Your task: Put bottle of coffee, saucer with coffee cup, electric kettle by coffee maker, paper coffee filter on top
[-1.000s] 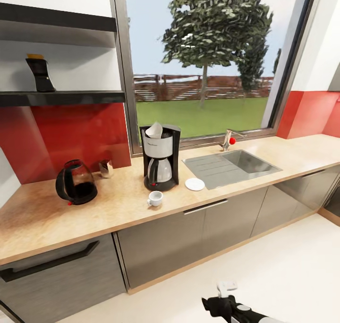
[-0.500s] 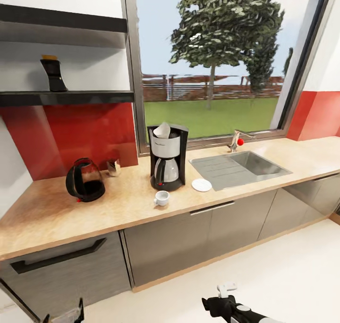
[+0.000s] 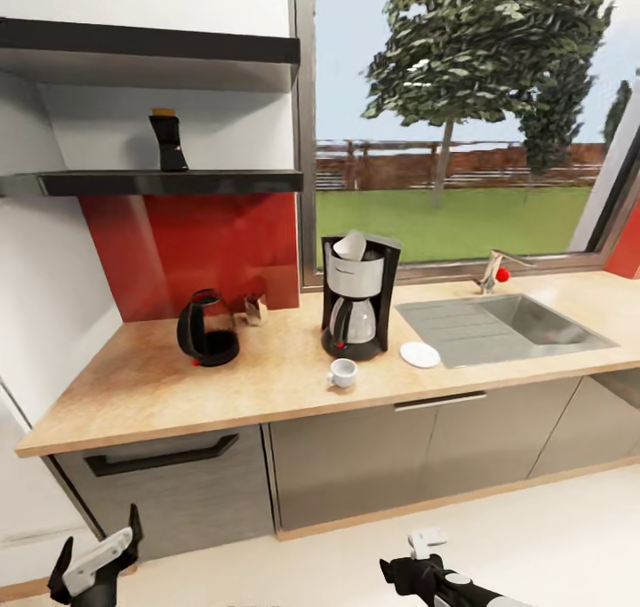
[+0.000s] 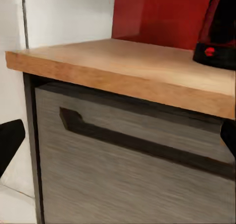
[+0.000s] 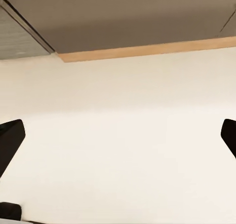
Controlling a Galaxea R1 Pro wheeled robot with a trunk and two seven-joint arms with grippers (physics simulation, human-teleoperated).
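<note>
both your left gripper [image 3: 93,564] and right gripper [image 5: 118,130] hang wide, empty; reach carelessly for the bottle of coffee [image 3: 168,141] and you'll likely topple it off the kitchen shelf [image 3: 160,182].

Your head view looks forward and down across the kitchen countertop [image 3: 267,385] from well back. Your left wrist view sits close at its left end corner, sharing the drawer handle [image 4: 142,148]. Your right wrist view faces the floor [image 5: 118,150].

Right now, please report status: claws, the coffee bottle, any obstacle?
Both claws, left and right, open, empty, low before cabinets. Bottle on shelf, upright. Filter on maker. Nothing beside bottle.
</note>
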